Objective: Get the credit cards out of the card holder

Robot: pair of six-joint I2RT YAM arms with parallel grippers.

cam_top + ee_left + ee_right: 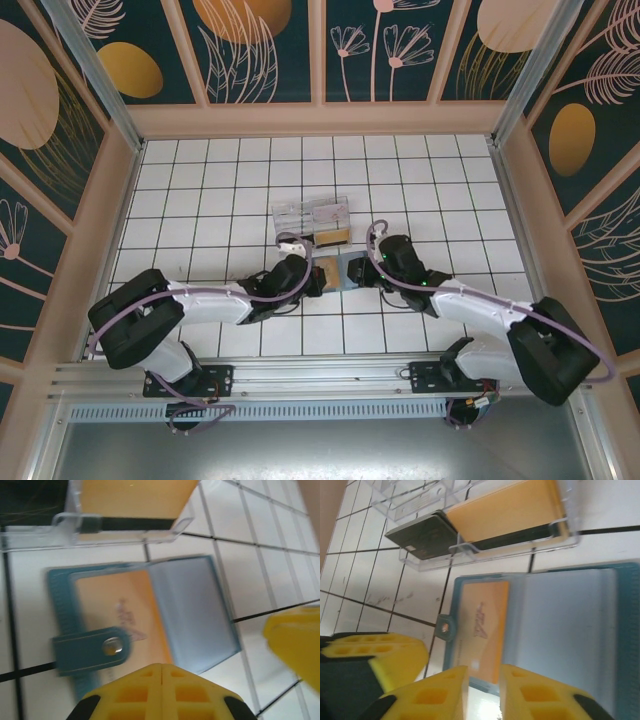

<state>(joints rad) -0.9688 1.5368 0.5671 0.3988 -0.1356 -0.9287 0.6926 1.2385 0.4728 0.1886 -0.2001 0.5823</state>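
The card holder (337,270) lies open and flat on the white tiles between my two grippers. It is teal with a greyish-blue inside (570,630) and a snap strap (90,650). An orange card (115,605) sits in its left half, also seen from the right wrist (482,625). My left gripper (162,669) is shut, just at the holder's near edge by the strap. My right gripper (482,680) has its fingers a narrow gap apart over the near end of the orange card and the holder's rim. Whether it touches them I cannot tell.
A clear plastic box (312,218) stands just beyond the holder, holding an orange card (505,510) and a dark card (422,535). The two grippers are close together, and the left one's yellow finger (370,655) shows beside the right one. Wooden walls ring the tiled floor.
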